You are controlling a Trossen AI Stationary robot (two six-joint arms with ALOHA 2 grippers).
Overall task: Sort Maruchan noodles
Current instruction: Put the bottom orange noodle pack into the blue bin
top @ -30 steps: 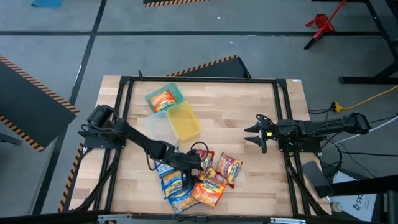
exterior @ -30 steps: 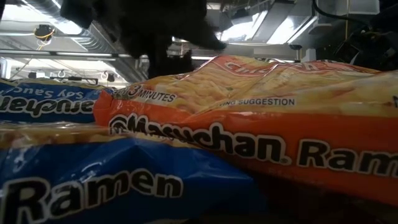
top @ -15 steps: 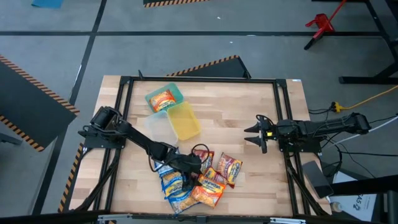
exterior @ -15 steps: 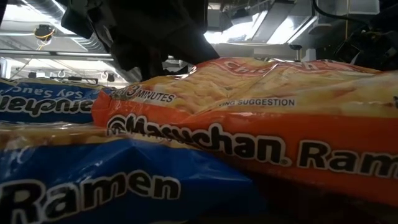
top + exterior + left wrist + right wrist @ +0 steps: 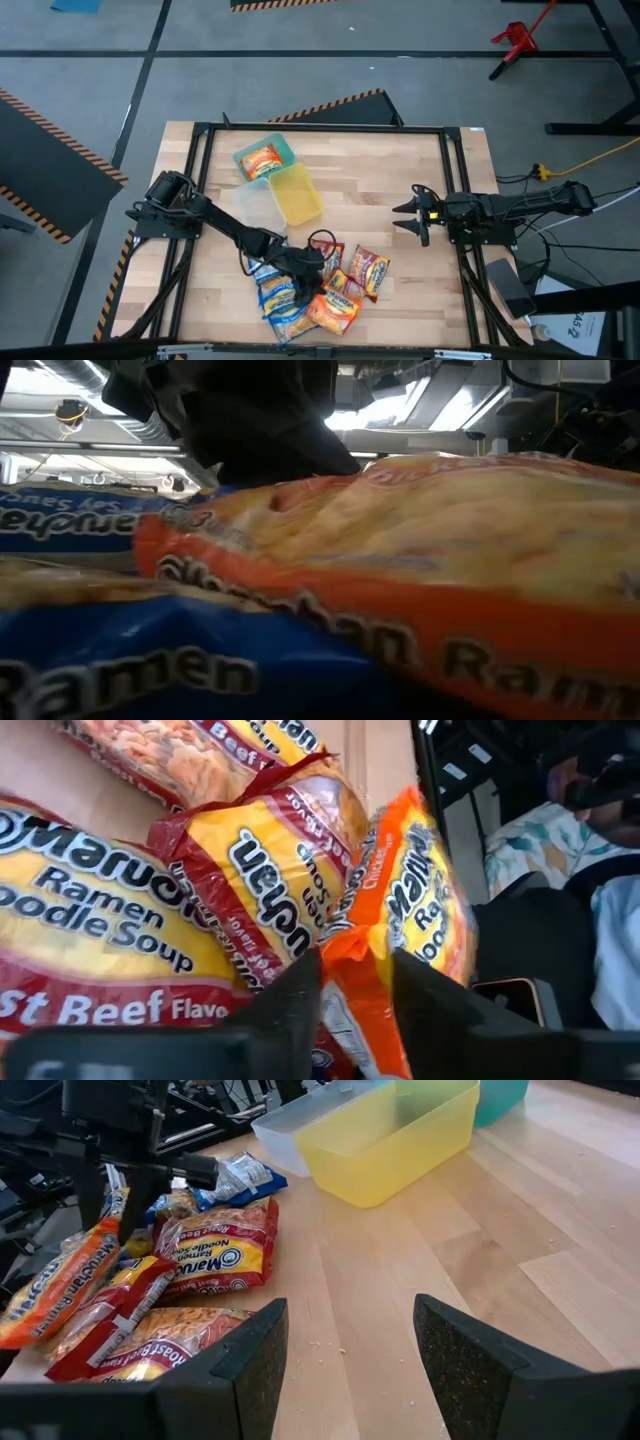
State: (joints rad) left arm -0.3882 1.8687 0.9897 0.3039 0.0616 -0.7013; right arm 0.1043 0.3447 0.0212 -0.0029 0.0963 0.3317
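Fingers [image 5: 300, 995] of my left tool [image 5: 312, 284] pinched the edge of an orange packet [image 5: 400, 940] in the noodle pile [image 5: 318, 285] at the bench's [image 5: 400, 180] near edge. Beside it lay red beef packets [image 5: 250, 880]. My right tool [image 5: 408, 219] hung open, well apart, off right.

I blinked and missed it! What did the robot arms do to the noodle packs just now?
The left gripper came lower into the pile and closed on the orange noodle pack, which has tilted up at its edge; its fingers pinch that edge. The blue packs barely shifted. The right gripper stayed open over bare table, and the green bin, yellow bin and clear bin did not move.
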